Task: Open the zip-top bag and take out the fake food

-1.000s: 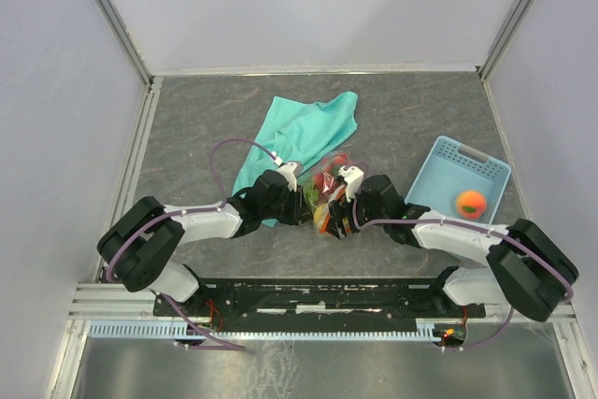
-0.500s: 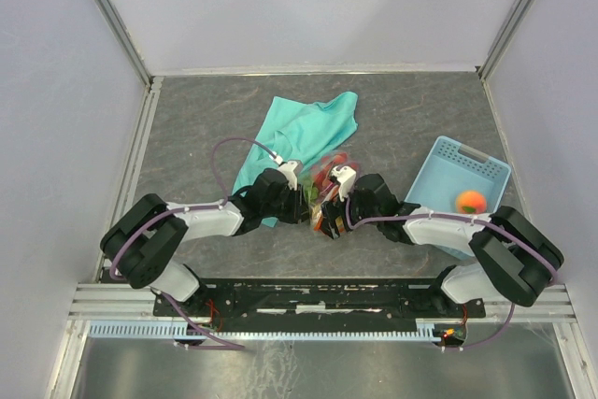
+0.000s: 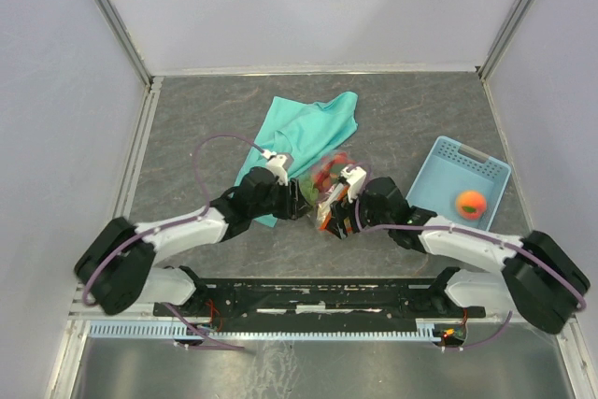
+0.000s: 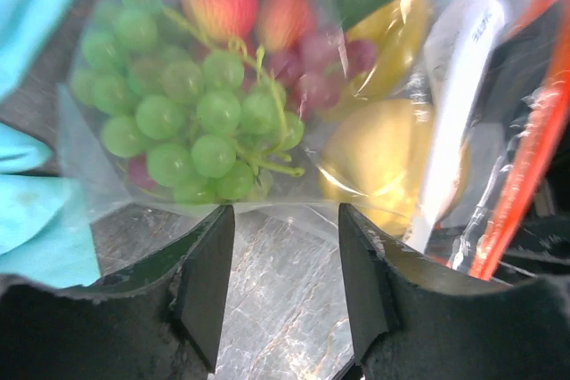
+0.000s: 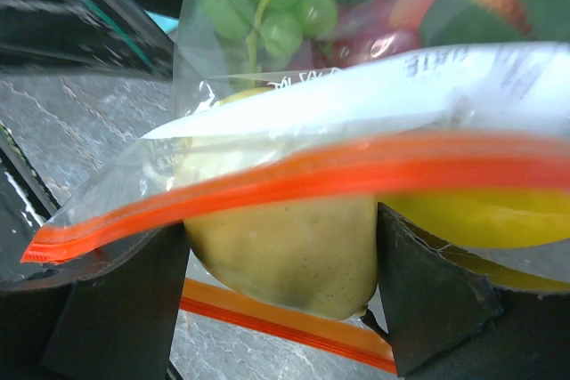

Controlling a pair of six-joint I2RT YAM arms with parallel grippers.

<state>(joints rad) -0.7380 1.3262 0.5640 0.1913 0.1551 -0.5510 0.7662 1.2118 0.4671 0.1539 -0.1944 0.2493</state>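
Plastic, clear and crinkly: the zip-top bag [image 3: 329,195] sits mid-bench [image 3: 187,128] between our arms, fake food [image 4: 196,122] inside. Our left hand [image 4: 283,220] stands open at the bag's edge, holding nothing. Our right hand [image 5: 280,238] grips a yellow fruit in the bag's open mouth. Held by neither hand, the bag may slip off that round fruit.

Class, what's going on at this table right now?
Two robot arms work on a zip-top bag of fake food. The right gripper seems to grip a yellow fruit in the bag's open mouth; the zip's two orange halves look parted. The left gripper stands open at the bag's opposite edge. One orange fruit lies in the blue basket.
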